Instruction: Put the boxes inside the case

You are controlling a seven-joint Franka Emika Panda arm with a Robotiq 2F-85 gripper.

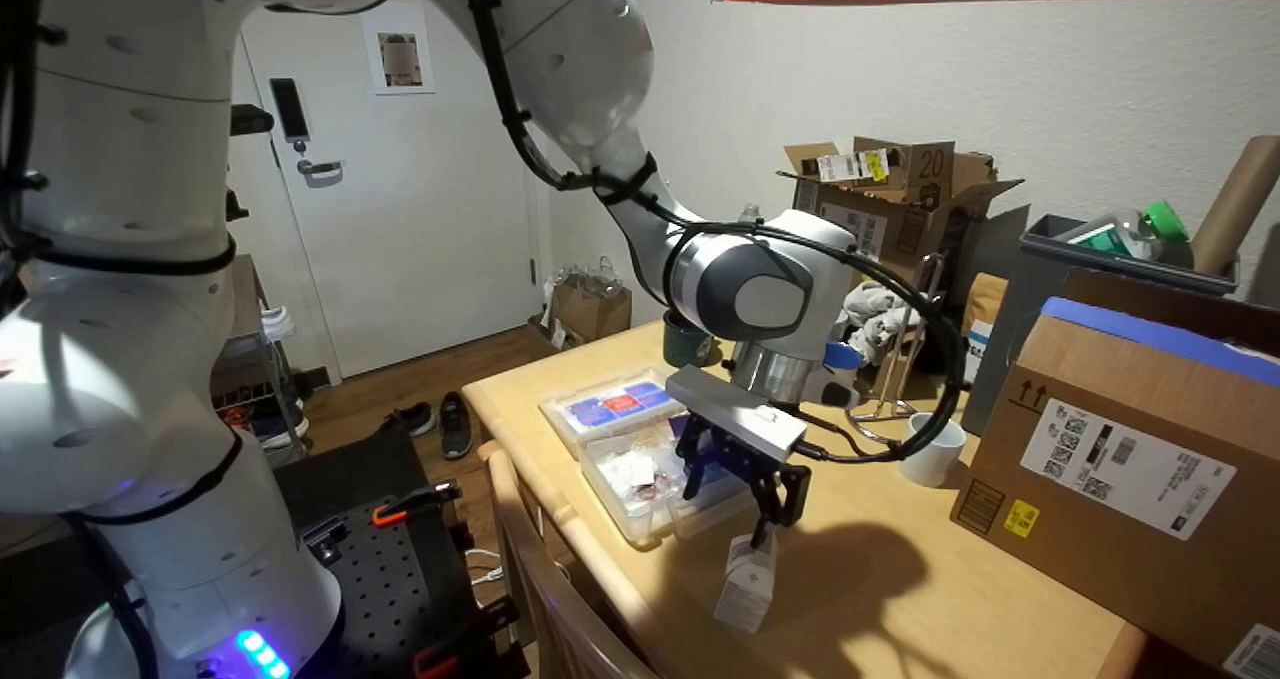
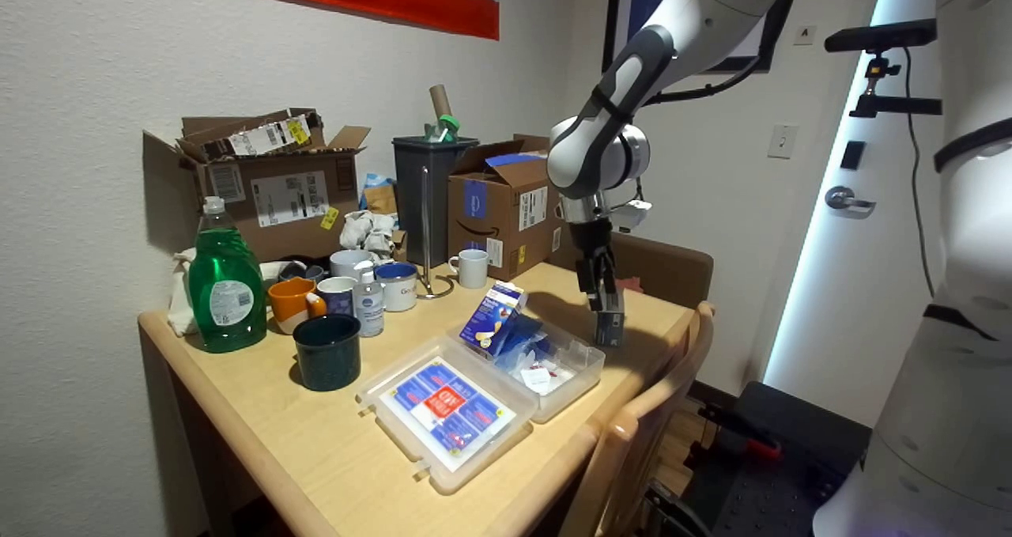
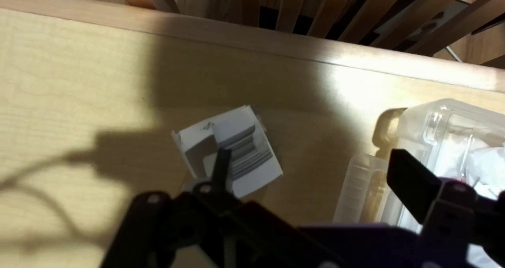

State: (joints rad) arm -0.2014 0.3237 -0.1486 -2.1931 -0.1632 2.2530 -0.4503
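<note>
My gripper [image 3: 311, 155] is open, its fingers wide apart and nothing held between them. The whitish-grey box [image 1: 745, 594] stands on the table, its top seemingly open. In the wrist view one finger overlaps this box [image 3: 256, 177]; whether they touch I cannot tell. The other finger is over the edge of the clear plastic case [image 3: 414, 137]. In an exterior view the case [image 2: 565, 398] lies unfolded, its lid half toward the camera. The dark blue box [image 2: 492, 315] with white markings leans tilted at the back of the tray half, among blue and white packets.
A large brown cardboard box [image 1: 1090, 479] and a white mug [image 1: 932, 451] stand on the table. A dark green mug [image 2: 326, 355], a green soap bottle [image 2: 225, 284] and several cups line the wall side. A wooden chair [image 2: 593, 474] stands against the table edge near the case.
</note>
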